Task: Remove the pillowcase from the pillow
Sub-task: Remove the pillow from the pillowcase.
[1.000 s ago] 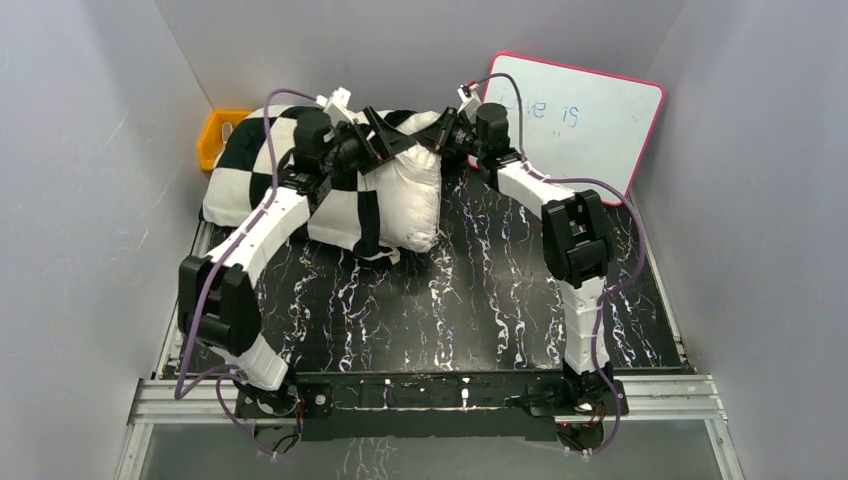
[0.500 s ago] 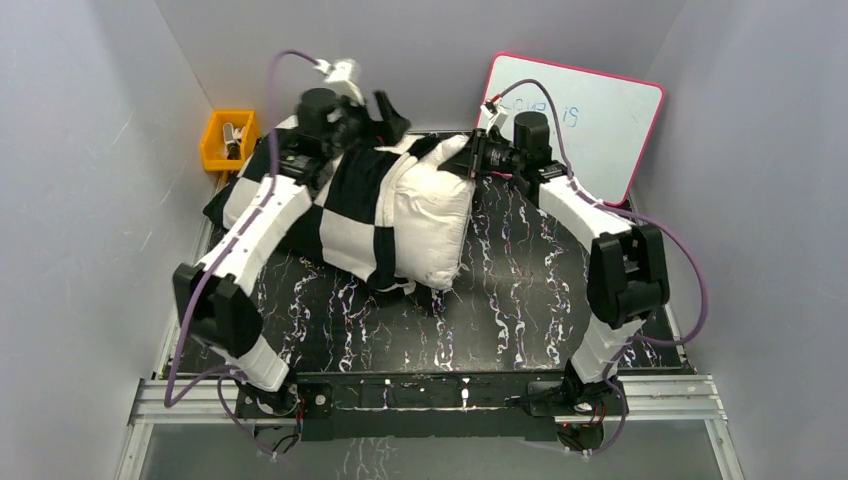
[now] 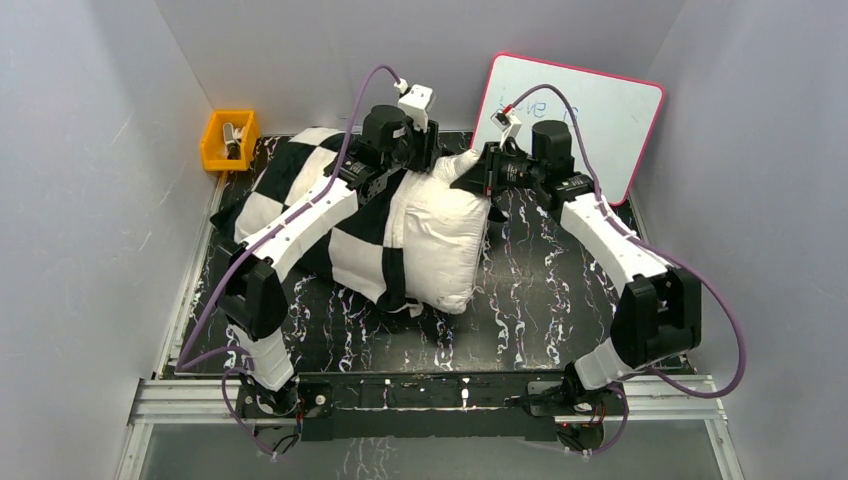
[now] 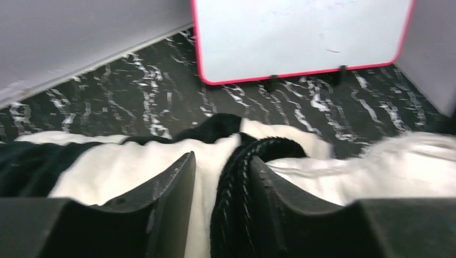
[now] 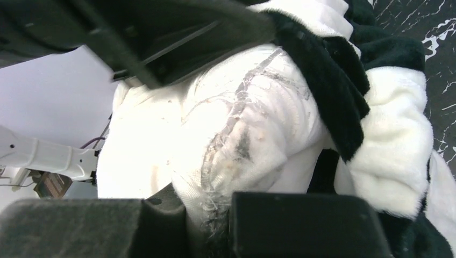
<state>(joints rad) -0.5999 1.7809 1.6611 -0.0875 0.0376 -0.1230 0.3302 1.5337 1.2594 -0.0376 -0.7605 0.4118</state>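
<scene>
The plump white pillow [image 3: 440, 240] lies across the dark marbled table, its right part bare. The black-and-white checkered pillowcase [image 3: 300, 185] covers its left part. My left gripper [image 3: 424, 158] reaches over the far edge of the cover's opening. In the left wrist view my left gripper [image 4: 221, 161] is closing on a fold of the pillowcase [image 4: 234, 185], black hem and white cloth filling the gap. My right gripper [image 3: 478, 172] is shut on the pillow's far right corner. In the right wrist view the frayed seam of the pillow [image 5: 215, 118] sits inside my right gripper [image 5: 207, 209], with the pillowcase [image 5: 392, 156] bunched beside it.
A pink-framed whiteboard [image 3: 590, 120] leans against the back right wall, close behind my right arm. An orange bin [image 3: 225, 140] stands in the back left corner. Grey walls close in the table [image 3: 560, 300] on three sides.
Both arms and the pillow have shifted to the right. My left gripper has moved from the cover's top to its far open edge and is closing on the fabric.
</scene>
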